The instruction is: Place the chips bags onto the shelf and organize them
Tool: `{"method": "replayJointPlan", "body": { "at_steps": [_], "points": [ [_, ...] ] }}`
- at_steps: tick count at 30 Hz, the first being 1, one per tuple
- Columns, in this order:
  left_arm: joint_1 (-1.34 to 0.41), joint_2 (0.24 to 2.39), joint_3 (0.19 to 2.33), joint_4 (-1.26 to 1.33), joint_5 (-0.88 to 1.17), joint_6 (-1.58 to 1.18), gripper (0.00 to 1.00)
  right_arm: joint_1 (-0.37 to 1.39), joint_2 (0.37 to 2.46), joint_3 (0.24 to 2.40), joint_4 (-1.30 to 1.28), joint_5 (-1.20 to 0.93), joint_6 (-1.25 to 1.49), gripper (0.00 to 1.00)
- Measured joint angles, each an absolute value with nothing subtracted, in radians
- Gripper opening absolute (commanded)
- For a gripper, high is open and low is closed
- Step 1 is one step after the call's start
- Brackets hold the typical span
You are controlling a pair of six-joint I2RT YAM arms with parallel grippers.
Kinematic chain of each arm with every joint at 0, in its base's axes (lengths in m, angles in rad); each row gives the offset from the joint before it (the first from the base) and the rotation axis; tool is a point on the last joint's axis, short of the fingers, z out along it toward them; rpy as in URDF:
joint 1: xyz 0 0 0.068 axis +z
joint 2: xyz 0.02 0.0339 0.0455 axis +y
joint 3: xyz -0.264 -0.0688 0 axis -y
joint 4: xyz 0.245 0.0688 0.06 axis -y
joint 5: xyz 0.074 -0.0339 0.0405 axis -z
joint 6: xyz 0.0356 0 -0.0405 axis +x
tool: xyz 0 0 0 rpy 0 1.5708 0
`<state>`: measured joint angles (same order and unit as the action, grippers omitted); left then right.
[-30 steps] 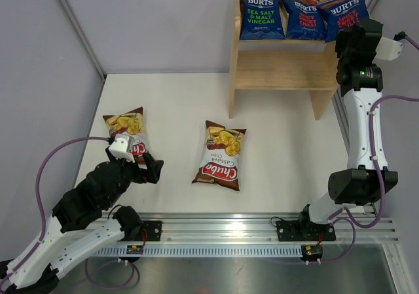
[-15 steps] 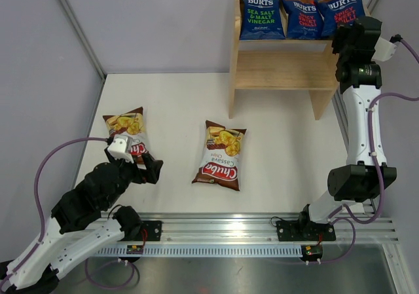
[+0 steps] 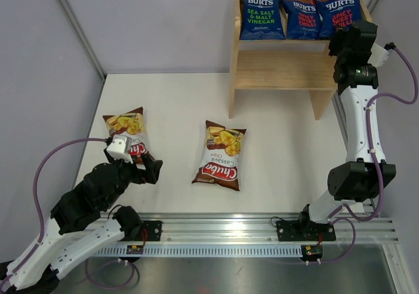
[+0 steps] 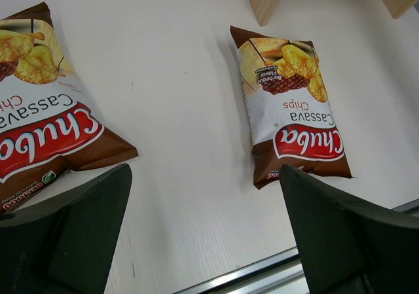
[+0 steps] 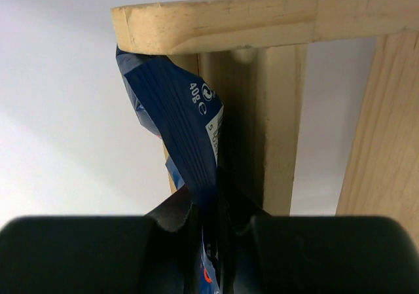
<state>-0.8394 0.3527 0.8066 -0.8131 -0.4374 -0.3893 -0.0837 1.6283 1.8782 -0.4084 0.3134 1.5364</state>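
Three dark blue BURTS bags stand on the top tier of the wooden shelf [image 3: 275, 65]: a green-accent one [image 3: 261, 16], a red one [image 3: 302, 18] and a third [image 3: 339, 12] at the right end. My right gripper [image 3: 350, 37] is shut on the edge of that third bag [image 5: 190, 137], beside the shelf's side panel [image 5: 275, 124]. Two brown-white Chuba bags lie flat on the table, one in the middle [image 3: 220, 154] and one at the left [image 3: 128, 131]. Both show in the left wrist view [image 4: 291, 104] [image 4: 46, 124]. My left gripper [image 4: 203, 241] is open and empty above the table between them.
The shelf's lower tier [image 3: 281, 76] holds nothing. An aluminium rail [image 3: 222, 232] runs along the table's near edge. Grey walls enclose the white table [image 3: 177, 104] at the left and back.
My right gripper has moved the third BURTS bag slightly left on the top tier, beside the red bag. The left arm has hardly moved.
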Motion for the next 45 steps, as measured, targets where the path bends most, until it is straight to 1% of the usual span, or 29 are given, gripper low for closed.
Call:
{"method": "replayJointPlan", "body": {
  "at_steps": [3,4,6,8,10,11,15,16,17,20,23,24,25,26,28,32,37,38,45],
  "points": [
    [-0.839,0.353,0.807,-0.813,-0.437,-0.389,0.99,-0.088,1.629,1.878,-0.407,0.296,1.553,0.2],
    [-0.839,0.353,0.807,-0.813,-0.437,-0.389,0.99,-0.089,1.629,1.879,-0.408,0.294,1.556,0.24],
    [-0.839,0.353,0.807,-0.813,-0.437,-0.389,0.99,-0.089,1.629,1.879,-0.41,0.294,1.561,0.28],
    [-0.839,0.353,0.807,-0.813,-0.437,-0.389,0.99,-0.089,1.631,1.886,-0.421,0.294,1.559,0.29],
    [-0.839,0.353,0.807,-0.813,-0.437,-0.389,0.99,-0.089,1.635,1.901,-0.432,0.292,1.555,0.34],
    [-0.839,0.353,0.807,-0.813,-0.438,-0.39,0.99,-0.089,1.636,1.908,-0.436,0.287,1.551,0.44],
    [-0.839,0.352,0.807,-0.813,-0.437,-0.39,0.99,-0.094,1.654,1.976,-0.463,0.262,1.513,0.6],
    [-0.839,0.352,0.807,-0.813,-0.438,-0.39,0.99,-0.096,1.66,1.995,-0.466,0.255,1.497,0.62],
    [-0.839,0.35,0.807,-0.813,-0.438,-0.39,0.99,-0.099,1.663,2.008,-0.472,0.247,1.484,0.66],
    [-0.839,0.345,0.807,-0.813,-0.438,-0.39,0.99,-0.121,1.666,2.038,-0.503,0.214,1.446,0.67],
    [-0.839,0.343,0.807,-0.813,-0.438,-0.39,0.99,-0.161,1.667,2.044,-0.528,0.185,1.412,0.59],
    [-0.839,0.342,0.807,-0.813,-0.438,-0.39,0.99,-0.176,1.667,2.044,-0.536,0.172,1.401,0.46],
    [-0.839,0.342,0.807,-0.813,-0.438,-0.39,0.99,-0.191,1.668,2.042,-0.543,0.163,1.387,0.4],
    [-0.839,0.342,0.807,-0.813,-0.438,-0.39,0.99,-0.203,1.668,2.04,-0.55,0.153,1.377,0.36],
    [-0.839,0.342,0.807,-0.813,-0.438,-0.389,0.99,-0.226,1.667,2.03,-0.548,0.129,1.363,0.27],
    [-0.839,0.342,0.807,-0.813,-0.438,-0.39,0.99,-0.237,1.667,2.009,-0.535,0.091,1.354,0.22],
    [-0.839,0.342,0.807,-0.813,-0.437,-0.389,0.99,-0.237,1.667,2.004,-0.512,0.059,1.357,0.19],
    [-0.839,0.342,0.807,-0.813,-0.437,-0.389,0.99,-0.237,1.667,2.001,-0.506,0.056,1.36,0.17],
    [-0.839,0.342,0.807,-0.813,-0.437,-0.389,0.99,-0.237,1.668,1.957,-0.453,-0.011,1.438,0.16]
  ]
}}
